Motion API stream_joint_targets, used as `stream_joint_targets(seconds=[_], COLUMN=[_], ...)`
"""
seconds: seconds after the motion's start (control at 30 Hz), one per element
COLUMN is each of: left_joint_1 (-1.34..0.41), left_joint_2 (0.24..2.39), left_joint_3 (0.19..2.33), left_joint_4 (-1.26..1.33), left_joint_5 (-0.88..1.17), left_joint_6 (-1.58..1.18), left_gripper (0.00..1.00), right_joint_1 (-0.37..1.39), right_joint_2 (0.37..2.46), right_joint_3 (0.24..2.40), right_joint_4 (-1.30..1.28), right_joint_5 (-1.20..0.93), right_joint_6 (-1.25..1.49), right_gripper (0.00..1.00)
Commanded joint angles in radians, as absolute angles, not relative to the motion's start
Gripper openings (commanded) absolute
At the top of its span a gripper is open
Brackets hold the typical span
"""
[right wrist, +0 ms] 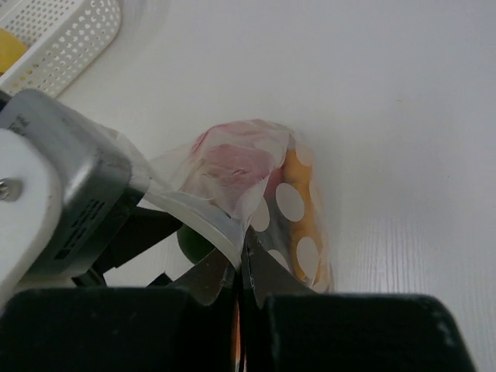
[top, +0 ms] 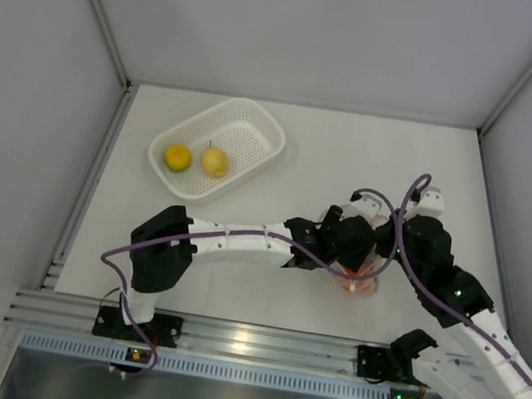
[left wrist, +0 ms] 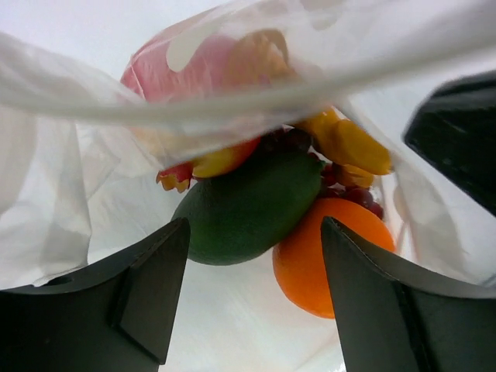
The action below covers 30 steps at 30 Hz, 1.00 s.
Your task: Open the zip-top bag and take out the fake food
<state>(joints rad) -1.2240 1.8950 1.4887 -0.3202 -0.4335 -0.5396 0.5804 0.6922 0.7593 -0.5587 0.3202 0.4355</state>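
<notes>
The zip-top bag (right wrist: 291,203) (top: 362,282), clear with white dots, lies between both grippers. My right gripper (right wrist: 246,260) is shut on the bag's rim strip and holds the mouth up. My left gripper (left wrist: 252,298) is open, its fingers inside the bag mouth, holding nothing. Just ahead of it lie the dark green avocado (left wrist: 248,209) and the orange (left wrist: 329,252). The red apple (left wrist: 182,66) shows behind the plastic, with a yellow piece (left wrist: 350,146) and purple grapes (left wrist: 358,194) further in. Two yellow fruits (top: 178,156) (top: 214,161) sit in the basket.
The white perforated basket (top: 253,127) stands at the back left of the table, and its corner shows in the right wrist view (right wrist: 66,31). The left arm's wrist housing (right wrist: 62,186) is close beside the right gripper. Grey walls enclose the table.
</notes>
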Motion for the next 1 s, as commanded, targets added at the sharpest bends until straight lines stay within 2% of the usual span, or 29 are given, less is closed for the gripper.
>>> stream_joint_targets(seconds=[0.0,0.23,0.4,0.7,0.83,0.97], left_joint_1=[-1.210,-1.187,-1.181,-1.180,-1.180,-1.178], left_joint_2=[1.939,1.970,2.011,2.112,2.115,2.118], left_joint_3=[1.537,1.537,1.552,1.620,1.634,1.611], left_joint_4=[-0.291,-0.282,-0.282,-0.279,-0.279,-0.281], left_joint_5=[-0.312,-0.201,-0.163,-0.069,-0.080,-0.110], left_joint_6=[-0.381,-0.213,-0.192,-0.107,-0.123,-0.147], left_gripper=[0.75,0.77,0.88,0.88,0.81,0.80], right_joint_1=[0.586,0.584,0.586,0.583,0.581,0.577], right_joint_2=[0.667,0.675,0.684,0.669,0.669,0.681], right_joint_3=[0.762,0.753,0.738,0.732,0.732,0.736], right_joint_4=[-0.563,-0.588,-0.584,-0.587,-0.586,-0.584], right_joint_5=[0.302,0.250,0.213,0.160,0.167,0.167], right_joint_6=[0.423,0.391,0.376,0.364,0.362,0.361], right_gripper=[0.00,0.00,0.00,0.00,0.00,0.00])
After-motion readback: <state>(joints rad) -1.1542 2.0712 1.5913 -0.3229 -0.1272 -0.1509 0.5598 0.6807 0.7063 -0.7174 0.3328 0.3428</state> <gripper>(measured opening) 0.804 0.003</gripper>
